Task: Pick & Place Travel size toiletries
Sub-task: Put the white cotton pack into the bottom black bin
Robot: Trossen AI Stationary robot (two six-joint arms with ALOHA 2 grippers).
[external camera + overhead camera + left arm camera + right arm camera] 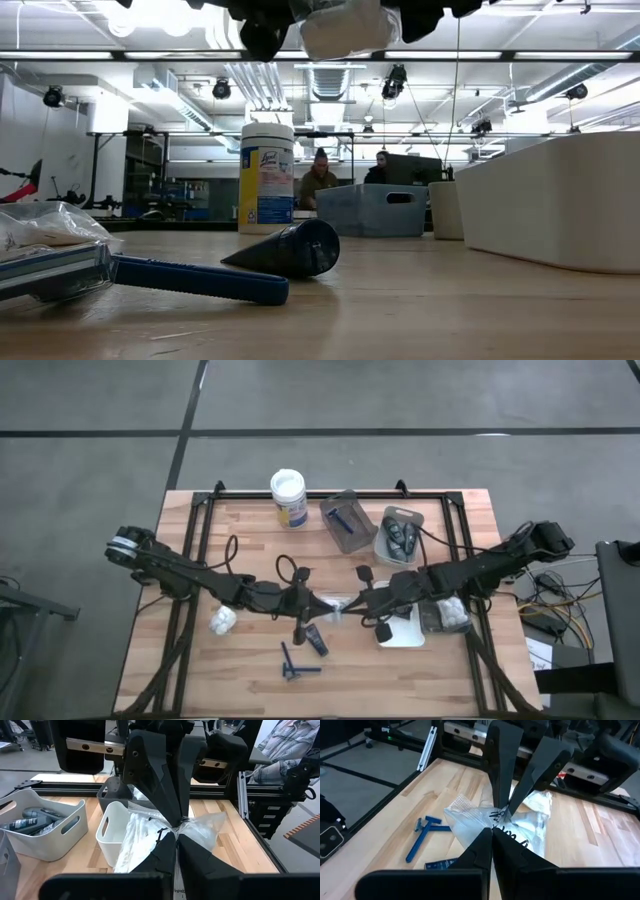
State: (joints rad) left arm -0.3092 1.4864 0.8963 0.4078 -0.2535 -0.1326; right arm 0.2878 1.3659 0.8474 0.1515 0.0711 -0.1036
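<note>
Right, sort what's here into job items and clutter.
Job: clear packet, pinched by left gripper and right gripper; white packet; blue razor; black tube; dark bottles in a white bin.
Lying about: white-lidded tub; white tray.

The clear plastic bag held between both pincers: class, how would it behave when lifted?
The clear plastic bag looks thin and crinkled, so probably floppy and light. Pinched between the left pincer and right pincer, it sags, so it may slip.
</note>
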